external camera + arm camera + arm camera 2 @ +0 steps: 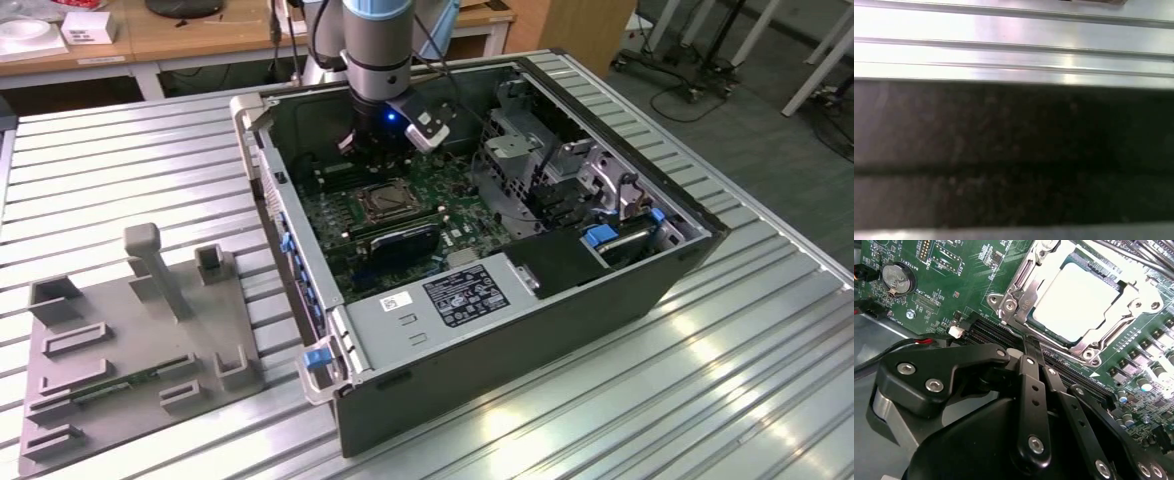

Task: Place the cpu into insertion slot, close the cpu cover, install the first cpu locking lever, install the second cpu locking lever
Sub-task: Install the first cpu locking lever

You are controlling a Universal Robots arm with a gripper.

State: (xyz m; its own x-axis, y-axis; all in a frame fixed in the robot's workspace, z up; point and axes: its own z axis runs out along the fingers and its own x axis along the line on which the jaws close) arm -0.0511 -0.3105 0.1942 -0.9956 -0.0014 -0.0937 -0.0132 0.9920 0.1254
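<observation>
The case point(534, 330) stood open upward, so I had a way in only from above. Its walls hemmed the motherboard point(447, 200). A metal cage point(534, 150) crowded it on the exterior view's right, and a labelled box point(461, 290) crowded it toward the near edge of the bench point(747, 380). My end effector point(1029, 346) hung just beside the cpu cover point(1024, 302), over the memory slots point(989, 332). A grey fixture point(134, 340) took up the bench's side at the exterior view's left.
</observation>
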